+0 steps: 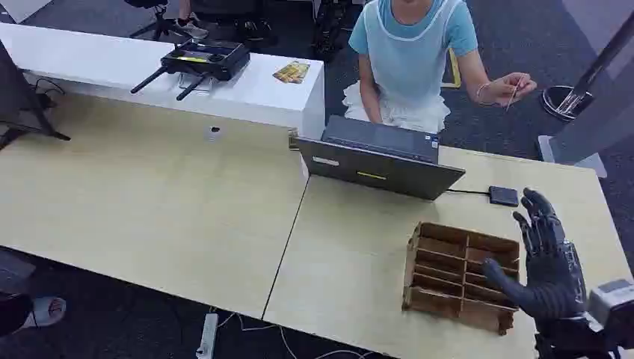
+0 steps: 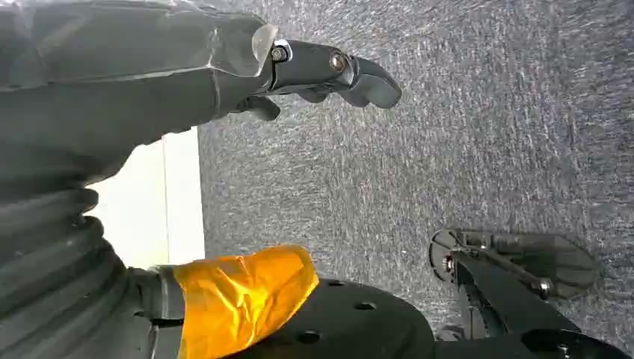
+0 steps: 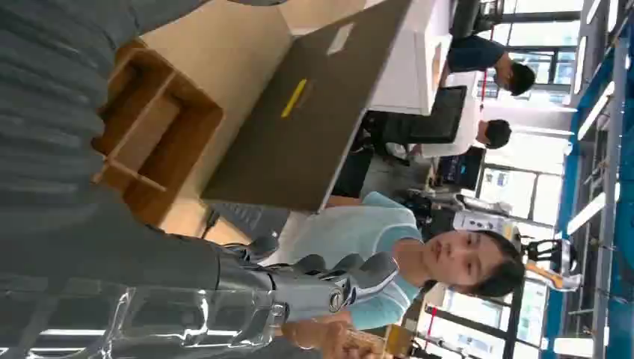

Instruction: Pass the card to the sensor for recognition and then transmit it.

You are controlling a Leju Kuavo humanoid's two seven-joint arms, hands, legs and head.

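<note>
A person in a light blue top sits behind the table and holds a thin card (image 1: 514,93) in a raised hand, well beyond my reach. The small black sensor pad (image 1: 503,196) lies flat on the table beside the laptop (image 1: 377,161), on a cable. My right hand (image 1: 544,258) hovers near the table's right edge, fingers spread and holding nothing, just in front of the sensor and beside a wooden divider box (image 1: 460,275). In the right wrist view its fingers (image 3: 329,288) point toward the person. My left hand (image 2: 321,71) hangs over grey carpet, holding nothing.
A white counter (image 1: 112,82) at the back left carries a black controller with antennas (image 1: 202,60) and a yellow packet (image 1: 291,72). The light wood table (image 1: 149,202) spreads wide to the left. A power strip (image 1: 207,335) lies on the floor below its front edge.
</note>
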